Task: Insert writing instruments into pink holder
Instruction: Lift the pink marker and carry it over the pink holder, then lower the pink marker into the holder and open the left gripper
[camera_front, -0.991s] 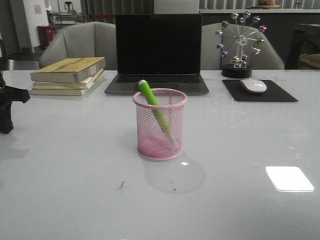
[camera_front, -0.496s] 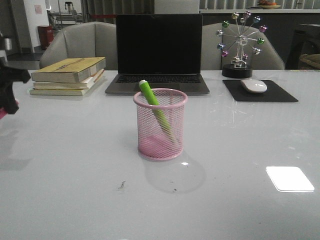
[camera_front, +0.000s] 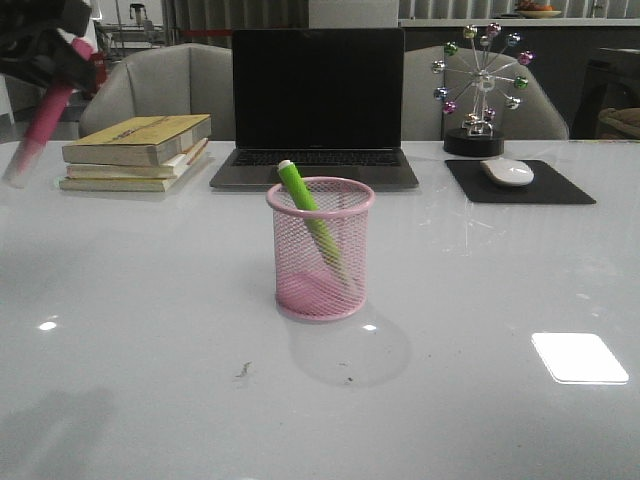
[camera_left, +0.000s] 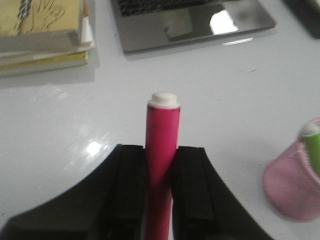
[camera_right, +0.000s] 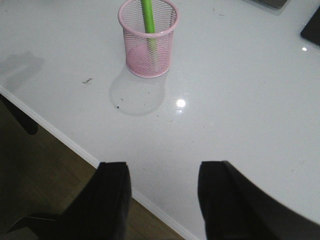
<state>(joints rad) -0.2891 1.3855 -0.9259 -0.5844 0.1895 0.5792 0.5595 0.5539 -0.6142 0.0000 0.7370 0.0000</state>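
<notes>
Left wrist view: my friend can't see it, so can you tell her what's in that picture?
The left gripper is shut on a pink marker with a white tip, held above a white table. A stack of books and a laptop lie beyond, and off to one side a pink holder holds a green marker.

The right gripper (camera_right: 162, 192) hangs with its two dark fingers (camera_right: 107, 200) spread apart and nothing between them, over the near edge of the white table (camera_right: 240, 110). Well beyond the fingers, the pink holder (camera_right: 147, 37) stands upright on the table with the green marker (camera_right: 148, 20) leaning inside it. A few dark specks (camera_right: 88, 80) lie near the holder's base.
</notes>
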